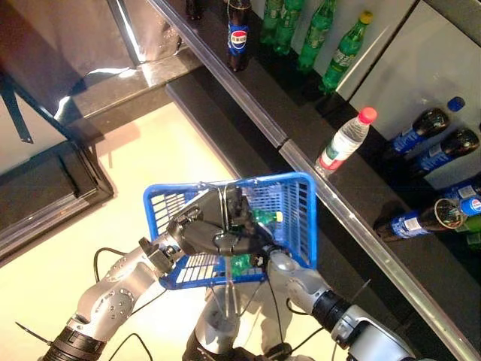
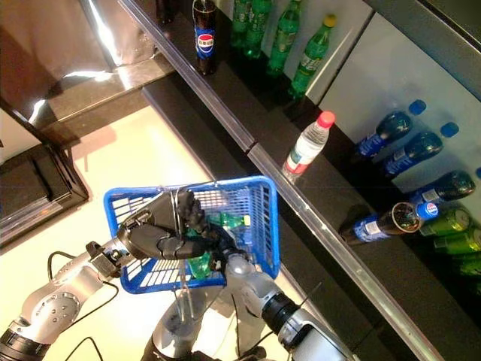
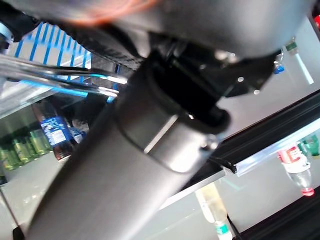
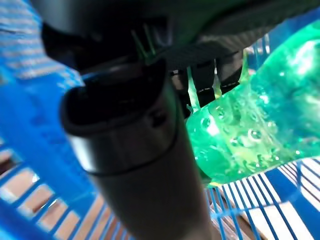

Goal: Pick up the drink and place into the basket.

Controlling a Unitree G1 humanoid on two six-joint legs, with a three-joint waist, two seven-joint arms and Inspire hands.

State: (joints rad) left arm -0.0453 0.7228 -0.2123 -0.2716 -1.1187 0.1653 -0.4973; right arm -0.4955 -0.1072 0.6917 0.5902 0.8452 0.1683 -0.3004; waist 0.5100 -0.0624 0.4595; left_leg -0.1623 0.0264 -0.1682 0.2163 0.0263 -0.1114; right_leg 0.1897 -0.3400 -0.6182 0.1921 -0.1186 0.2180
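My left hand [image 1: 197, 230] is shut on the thin wire handles [image 3: 60, 80] of the blue basket [image 1: 304, 218] and holds it raised in front of me. My right hand [image 1: 252, 239] reaches into the basket from the lower right. Its fingers and thumb [image 4: 130, 140] curl round a green drink bottle [image 4: 250, 135] with a yellow cap. The bottle [image 1: 264, 216] lies inside the basket, above its blue grid floor, partly hidden by both hands.
A dark shelf with a metal front rail [image 1: 301, 162] runs diagonally to the right of the basket. On it stand a cola bottle [image 1: 238, 34], green bottles [image 1: 316, 34] and a clear bottle with a red cap [image 1: 344, 141]. Dark bottles [image 1: 421, 128] lie further right.
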